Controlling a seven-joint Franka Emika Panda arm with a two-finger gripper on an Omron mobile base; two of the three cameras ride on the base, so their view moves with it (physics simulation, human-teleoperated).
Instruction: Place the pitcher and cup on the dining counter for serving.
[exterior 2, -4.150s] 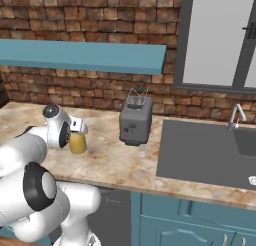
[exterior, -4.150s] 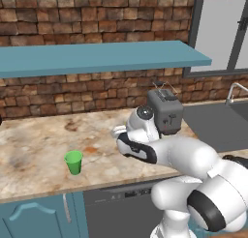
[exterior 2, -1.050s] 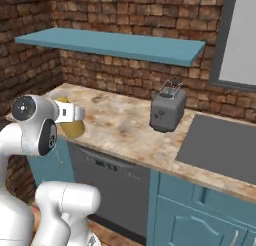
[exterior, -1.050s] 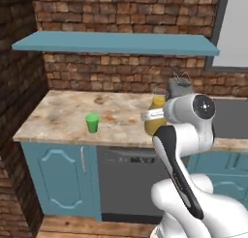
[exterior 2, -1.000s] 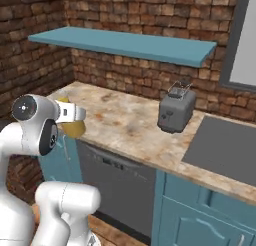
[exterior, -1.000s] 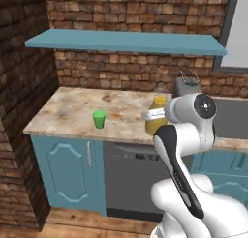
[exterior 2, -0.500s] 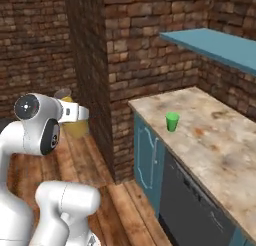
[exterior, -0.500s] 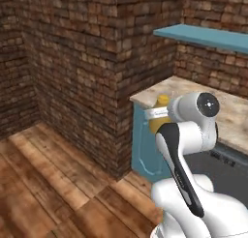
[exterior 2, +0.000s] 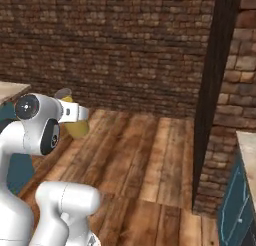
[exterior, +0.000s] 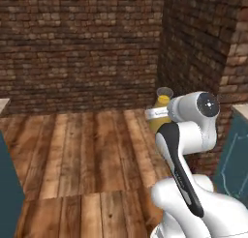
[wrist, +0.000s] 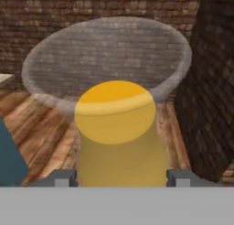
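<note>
The pitcher (wrist: 116, 128) was held upright in the gripper (wrist: 119, 177), clear of any surface and raised above the wooden floor (exterior: 87, 155). In the hand view its mustard-yellow body sat between the two finger tips (wrist: 61, 177), one at each side, with the translucent rim flaring wide above the neck. The gripper was therefore clenched on the pitcher, jaws set wide around its body.

In the left base view the pitcher (exterior: 162, 111) showed just beyond the white wrist, its neck and open mouth rising above the hand. In the right base view the pitcher (exterior 2: 75, 126) appeared partly hidden behind the wrist, its lower body below the hand.

The arm (exterior: 186, 135) was folded close to the base. A brick wall (exterior: 77, 43) stood behind, and a brick pillar (exterior 2: 225, 90) stood at the right. A teal cabinet side (exterior 2: 235, 205) showed at the lower right.
</note>
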